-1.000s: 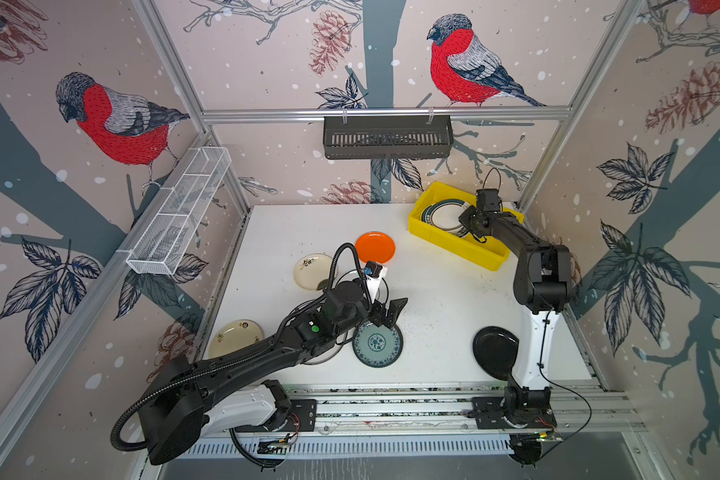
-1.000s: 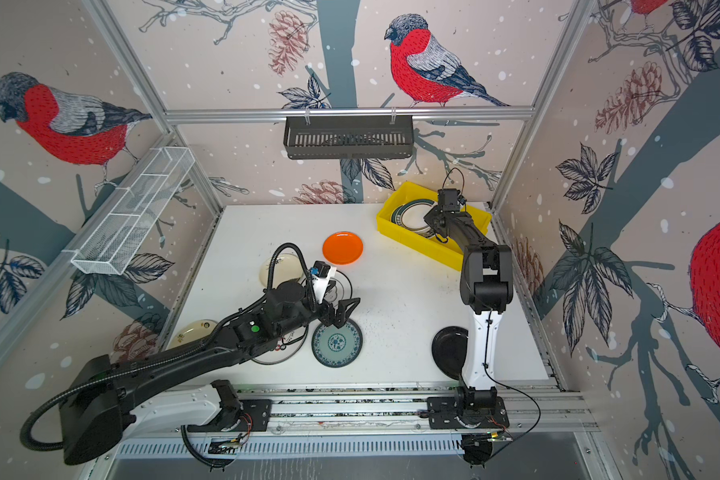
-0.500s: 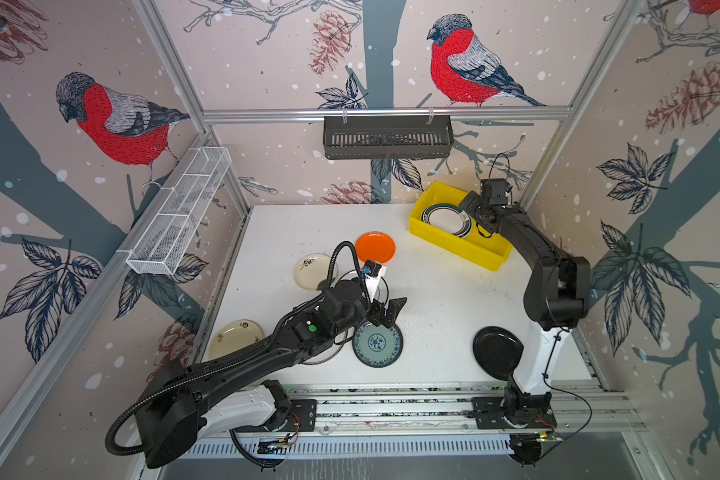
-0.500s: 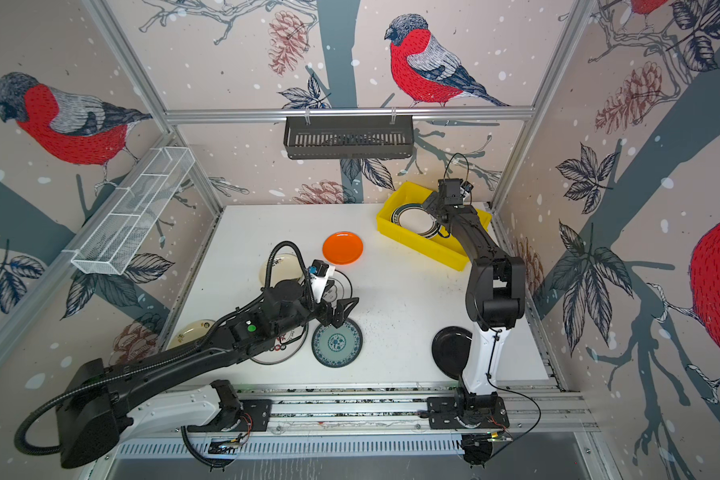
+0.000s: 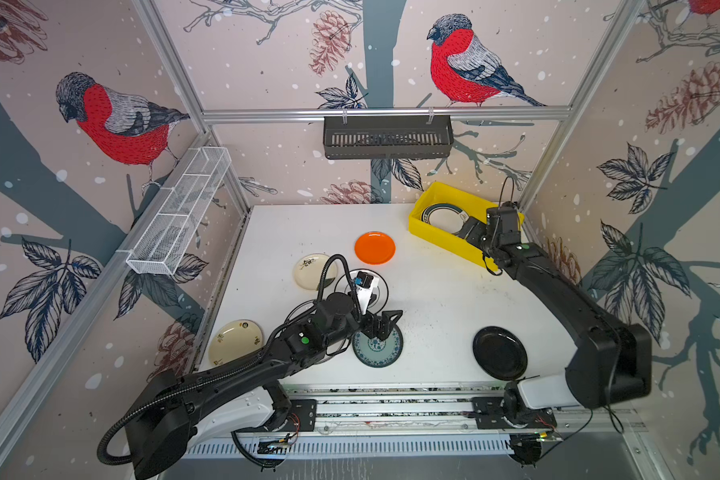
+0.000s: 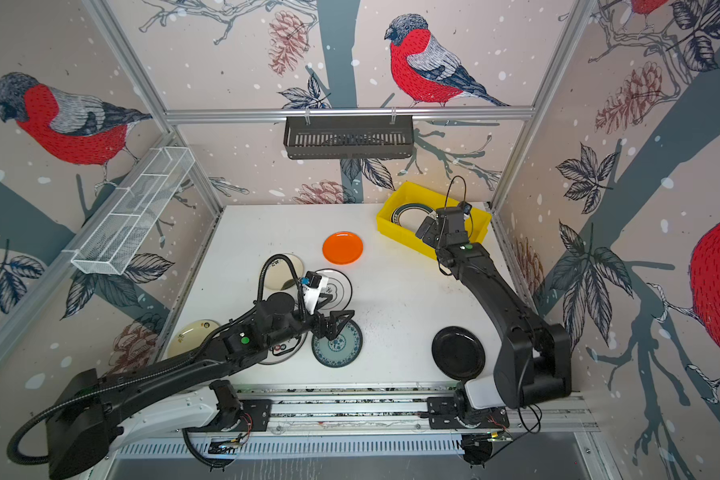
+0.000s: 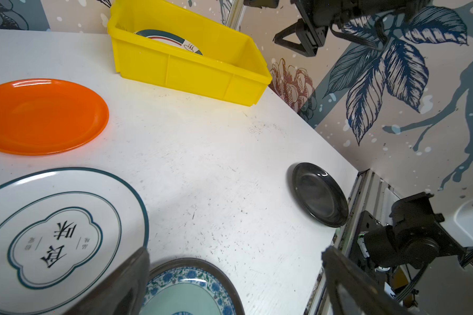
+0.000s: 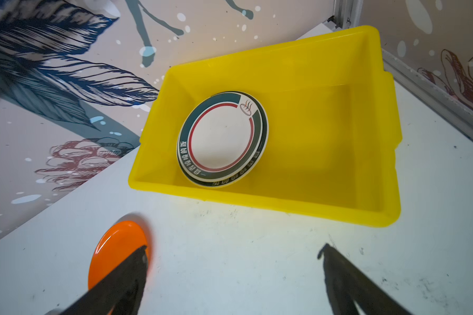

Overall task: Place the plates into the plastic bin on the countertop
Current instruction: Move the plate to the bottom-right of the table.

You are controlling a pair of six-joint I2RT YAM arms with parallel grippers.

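Note:
The yellow plastic bin (image 5: 437,242) (image 8: 257,200) stands at the countertop's (image 5: 433,299) back right and holds stacked white plates with dark rims (image 8: 224,139) (image 5: 443,214). My right gripper (image 5: 472,232) (image 8: 234,251) hangs open and empty over the bin's near side. My left gripper (image 5: 381,324) (image 7: 235,253) is open well above the teal-patterned plate (image 5: 377,349) (image 7: 191,289). Around it lie an orange plate (image 5: 375,248), a black plate (image 5: 499,353), a white dark-rimmed plate (image 7: 52,231), a cream floral plate (image 5: 310,270) and a cream plate (image 5: 235,343). One more plate (image 6: 281,353) is mostly hidden under the left arm.
A black slatted basket (image 5: 387,137) hangs on the back rail. A white wire-mesh basket (image 5: 179,216) runs along the left wall. Aluminium rails (image 5: 391,405) carrying both arm bases edge the front.
My right gripper has opened, risen out of the bin and drawn back toward its near side, leaving a plate inside. The left arm has hardly moved.

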